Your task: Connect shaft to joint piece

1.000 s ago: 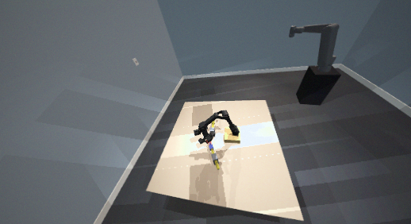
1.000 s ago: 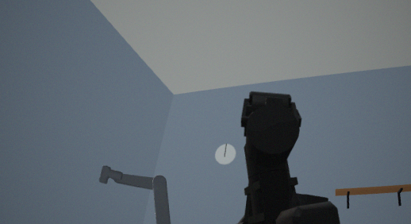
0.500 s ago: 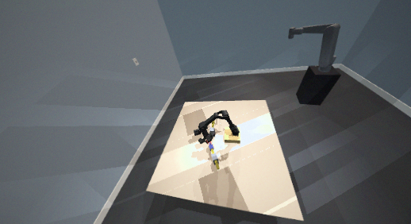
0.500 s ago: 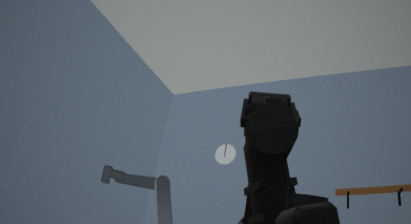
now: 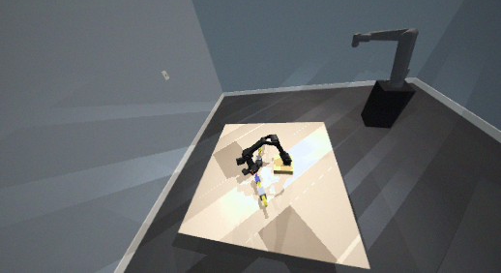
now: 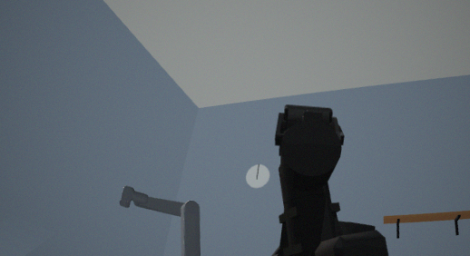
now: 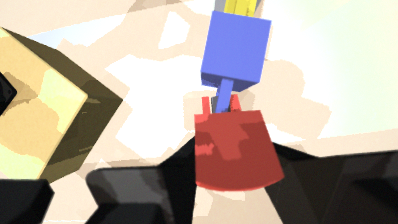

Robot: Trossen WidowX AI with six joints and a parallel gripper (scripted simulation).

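In the wrist view, my gripper (image 7: 220, 137) (image 5: 252, 171) has its black fingers shut on the red joint piece (image 7: 237, 142). Two red prongs at its far side flank a thin blue tab. The tab runs from a blue square piece (image 7: 237, 47) (image 5: 257, 178), which sits on the end of a yellow shaft (image 7: 241, 6) (image 5: 264, 201). In the top view a pale block (image 5: 261, 192) holds this shaft. Another short yellow part (image 5: 259, 150) stands beyond the gripper, partly hidden by the arm. The joint piece's opening does not show.
The arm's black links (image 5: 263, 140) arch over from its yellowish base block (image 5: 283, 171) (image 7: 60, 112), right of the shafts in the top view. The exterior view shows the dark arm (image 6: 308, 172), walls and a distant grey arm (image 6: 190, 227). The table (image 5: 208, 218) is patched with light and shadow.
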